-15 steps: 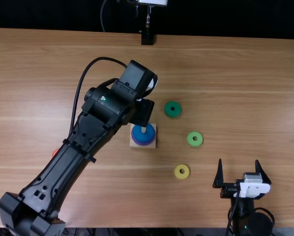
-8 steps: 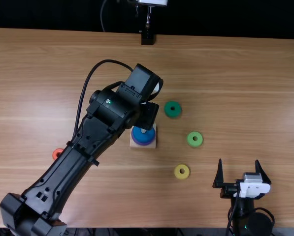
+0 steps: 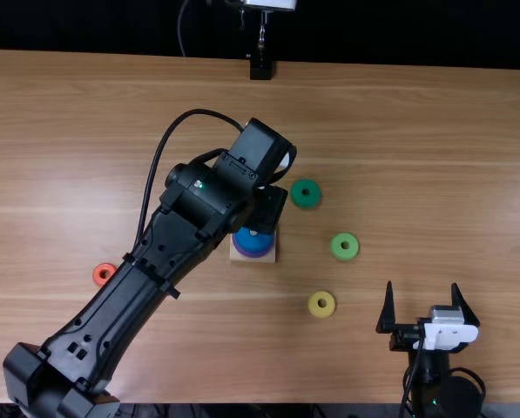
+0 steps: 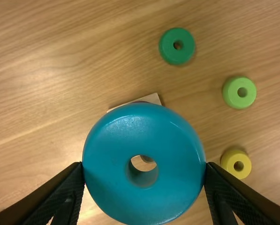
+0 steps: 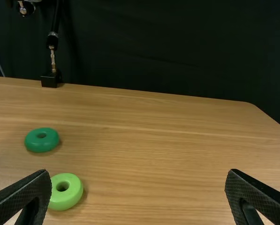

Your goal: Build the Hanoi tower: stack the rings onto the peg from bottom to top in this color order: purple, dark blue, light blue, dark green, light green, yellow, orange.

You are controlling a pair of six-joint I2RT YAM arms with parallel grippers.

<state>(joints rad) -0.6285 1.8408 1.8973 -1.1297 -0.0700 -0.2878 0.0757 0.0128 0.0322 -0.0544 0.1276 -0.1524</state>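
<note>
The left gripper (image 3: 270, 209) hangs over the far right part of the wooden base (image 3: 272, 252), where a dark blue ring (image 3: 253, 240) lies above a purple ring (image 3: 253, 253). In the left wrist view, the left gripper (image 4: 143, 166) is shut on the light blue ring (image 4: 109, 159), held above the base (image 4: 149, 99); part of the peg (image 4: 147, 159) shows through its hole. The right gripper (image 3: 423, 300) stands open and holds nothing at the near right. Dark green (image 3: 306, 193), light green (image 3: 344, 246) and yellow (image 3: 321, 304) rings lie right of the base, the orange ring (image 3: 104, 274) left.
The left forearm (image 3: 124, 296) slants across the left half of the table (image 3: 434, 174), passing close beside the orange ring. A black stand (image 3: 260, 68) is at the far table edge.
The left gripper has moved right and slightly nearer the table's front edge, covering the peg in the top view. More of the orange ring now shows beside the forearm. The right arm has kept still.
</note>
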